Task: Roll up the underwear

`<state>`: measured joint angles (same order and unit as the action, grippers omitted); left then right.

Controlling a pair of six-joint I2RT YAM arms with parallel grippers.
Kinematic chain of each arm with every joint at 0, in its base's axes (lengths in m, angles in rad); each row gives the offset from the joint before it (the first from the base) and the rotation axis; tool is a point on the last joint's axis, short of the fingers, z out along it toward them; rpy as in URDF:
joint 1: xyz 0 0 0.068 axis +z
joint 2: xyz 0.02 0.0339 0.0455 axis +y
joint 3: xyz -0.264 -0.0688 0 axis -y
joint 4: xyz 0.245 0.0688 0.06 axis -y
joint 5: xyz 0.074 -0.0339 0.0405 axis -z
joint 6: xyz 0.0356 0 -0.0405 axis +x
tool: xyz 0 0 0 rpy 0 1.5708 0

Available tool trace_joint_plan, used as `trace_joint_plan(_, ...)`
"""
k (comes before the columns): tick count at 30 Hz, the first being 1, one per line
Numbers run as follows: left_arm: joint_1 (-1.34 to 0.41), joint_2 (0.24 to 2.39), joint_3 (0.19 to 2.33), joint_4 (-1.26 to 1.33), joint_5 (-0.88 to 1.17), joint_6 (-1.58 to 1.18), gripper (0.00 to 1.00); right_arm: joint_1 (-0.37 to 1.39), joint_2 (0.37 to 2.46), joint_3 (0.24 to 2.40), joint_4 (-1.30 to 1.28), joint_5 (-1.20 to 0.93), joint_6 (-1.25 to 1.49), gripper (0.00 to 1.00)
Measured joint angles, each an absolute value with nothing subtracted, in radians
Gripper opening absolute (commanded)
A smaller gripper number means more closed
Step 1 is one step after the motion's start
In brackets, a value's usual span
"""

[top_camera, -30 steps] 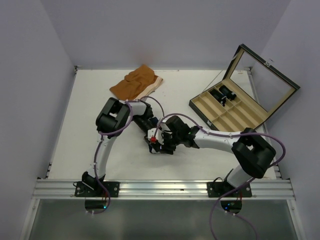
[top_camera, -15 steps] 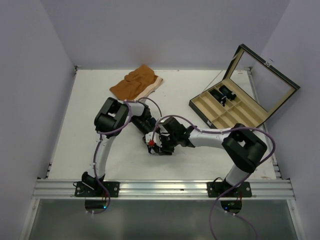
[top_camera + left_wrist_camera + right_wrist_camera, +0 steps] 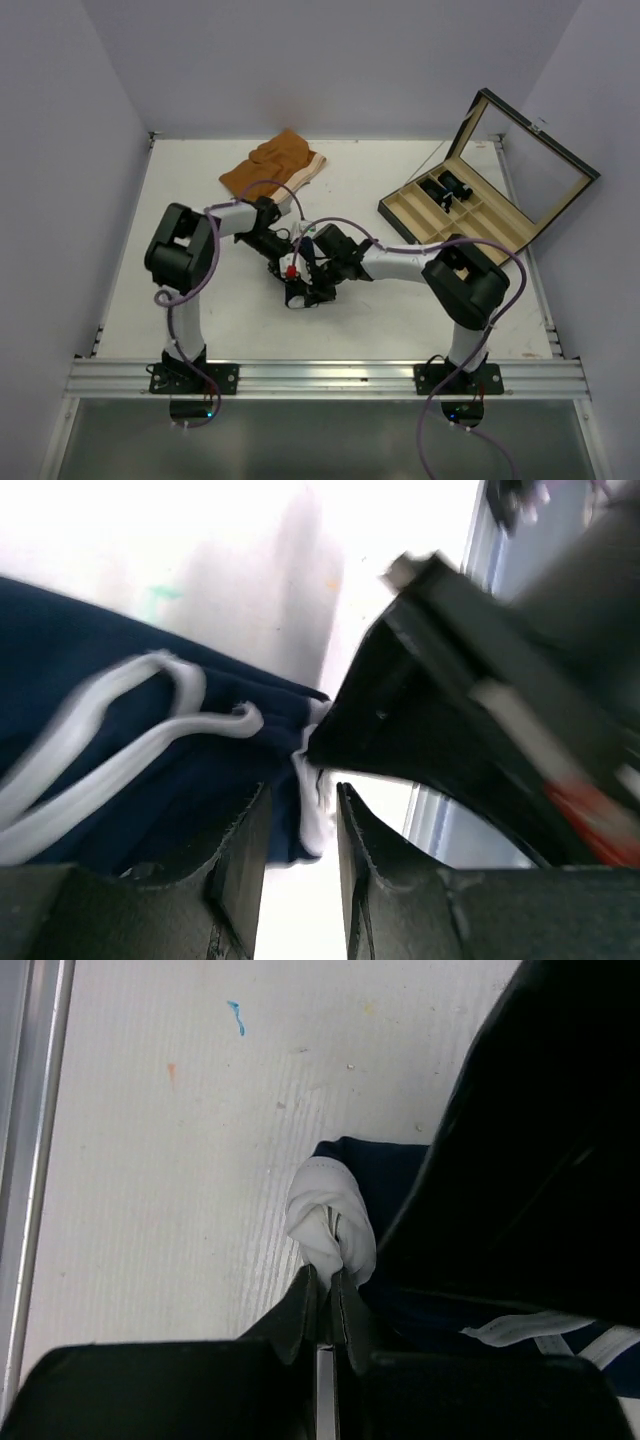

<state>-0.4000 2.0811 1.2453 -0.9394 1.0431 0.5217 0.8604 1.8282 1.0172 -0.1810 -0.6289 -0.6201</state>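
The small navy-blue fabric underwear with thin white trim [image 3: 200, 790] lies on the white bench [image 3: 400, 310] about mid-way across it, nearer than the crumpled orange-brown shorts with a cream waistband [image 3: 272, 166] and to the left of the open black case with tan compartments [image 3: 462, 222]. From above it is almost wholly hidden, because both arms lean in and meet over it.

The right hand [image 3: 322, 1278] has its jaws pressed together on a bunched fold of the white edge, with dark cloth just behind that fold. This looks like a pinch meant to pin or lift one end so the fabric can be turned over on itself.

The left hand [image 3: 302, 790] is low at the same corner, directly facing the right one. Its jaws stand a narrow way apart, and the trimmed edge hangs in the gap between them. Pale bench shows through below, so it seems to clamp nothing. Whether the cloth brushes one finger cannot be told. Judging by the flat spread of fabric, rolling has barely begun.
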Motion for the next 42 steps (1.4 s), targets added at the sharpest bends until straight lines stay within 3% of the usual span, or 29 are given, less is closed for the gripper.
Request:
trace_joint_plan(11, -0.159, 1.421, 0.900, -0.415, 0.819, 0.324, 0.38, 0.757, 2.001, 1.161, -0.249, -0.909, -0.411, 0.00)
trace_joint_plan(18, -0.179, 1.129, 0.671, -0.383, 0.700, 0.546, 0.38, 0.684, 2.177, 1.317, -0.305, -1.100, -0.221, 0.00)
trace_joint_plan(23, -0.381, 0.960, 0.540, -0.382, 0.620, 0.789, 0.38, 0.658, 2.244, 1.348, -0.304, -1.197, -0.134, 0.00)
trace_joint_plan(31, -0.574, 1.033, 0.479, -0.339, 0.555, 1.013, 0.38, 0.644, 2.291, 1.383, -0.310, -1.249, -0.063, 0.00)
trace_joint_plan(42, -0.687, 1.222, 0.478, -0.170, 0.452, 1.029, 0.41, 0.643, 2.305, 1.410, -0.347, -1.249, -0.057, 0.00)
